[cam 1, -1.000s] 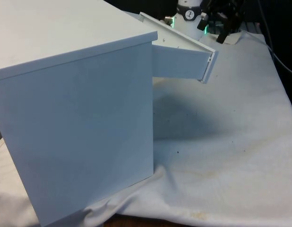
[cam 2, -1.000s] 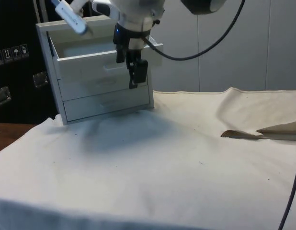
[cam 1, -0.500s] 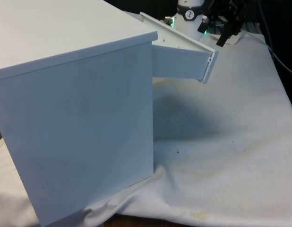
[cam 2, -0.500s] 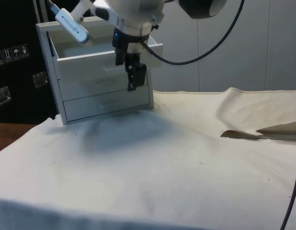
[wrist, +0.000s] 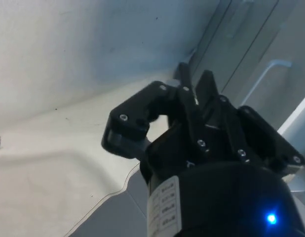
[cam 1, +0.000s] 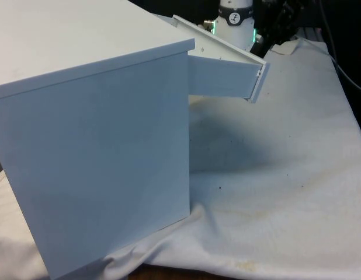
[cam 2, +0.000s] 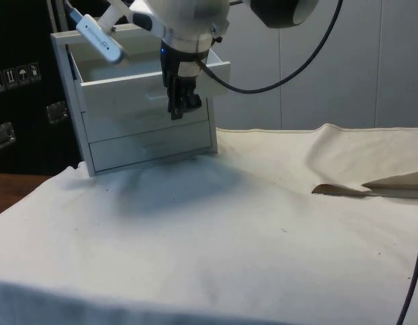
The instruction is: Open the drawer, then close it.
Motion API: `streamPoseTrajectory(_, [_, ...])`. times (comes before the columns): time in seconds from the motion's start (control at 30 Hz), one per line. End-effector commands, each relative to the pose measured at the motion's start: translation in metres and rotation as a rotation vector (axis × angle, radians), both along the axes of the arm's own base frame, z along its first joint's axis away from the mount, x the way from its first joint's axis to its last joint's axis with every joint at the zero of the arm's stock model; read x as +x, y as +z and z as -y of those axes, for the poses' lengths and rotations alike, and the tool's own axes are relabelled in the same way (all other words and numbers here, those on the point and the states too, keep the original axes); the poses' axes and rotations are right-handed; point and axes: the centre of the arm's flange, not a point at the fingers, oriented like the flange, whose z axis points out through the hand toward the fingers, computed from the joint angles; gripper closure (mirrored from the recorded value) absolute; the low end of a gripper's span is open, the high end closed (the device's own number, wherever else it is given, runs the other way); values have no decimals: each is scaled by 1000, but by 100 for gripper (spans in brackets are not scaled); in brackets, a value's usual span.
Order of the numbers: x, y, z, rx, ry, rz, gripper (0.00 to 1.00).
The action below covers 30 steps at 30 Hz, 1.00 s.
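**Gripper swings in toward the open top drawer**

The counter [cam 2: 263,223], under its white cloth, carries a white chest of drawers [cam 1: 93,134] at about ten o'clock in the side view. In the front view the chest turns its blank side to the camera and takes most of the nine o'clock half.

The top drawer [cam 2: 141,84] stands pulled out, well proud of the two shut drawers below it. In the front view it juts from the chest toward one o'clock, its front panel tilted slightly. The opening half of the task looks done; closing is what remains.

The gripper [cam 2: 182,105] is where the change lies. A second ago it hung slightly higher and clear of the drawer front, toward the four o'clock side of the panel. Now it has lowered slightly and moved in, sitting right at the top drawer's face near the handle [wrist: 271,74]. Whether it touches the panel cannot be told. In the wrist view the fingers [wrist: 189,101] lie nearly closed with a small gap between them.

This reads as lining up to push: closed fingers against the drawer front would drive it home without any grasp needed.
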Motion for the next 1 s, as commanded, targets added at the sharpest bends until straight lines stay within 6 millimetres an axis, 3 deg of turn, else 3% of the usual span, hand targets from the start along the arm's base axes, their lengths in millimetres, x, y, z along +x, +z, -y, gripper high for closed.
streamPoseTrajectory(0.0, [1, -1, 0, 3, 1, 1, 87])
streamPoseTrajectory(0.03, [3, 1, 3, 1, 0, 3, 97])
streamPoseTrajectory(0.07, [0, 0, 0, 0, 0, 0, 100])
streamPoseTrajectory(0.97, [50, 15, 70, -31, -44, 18, 100])
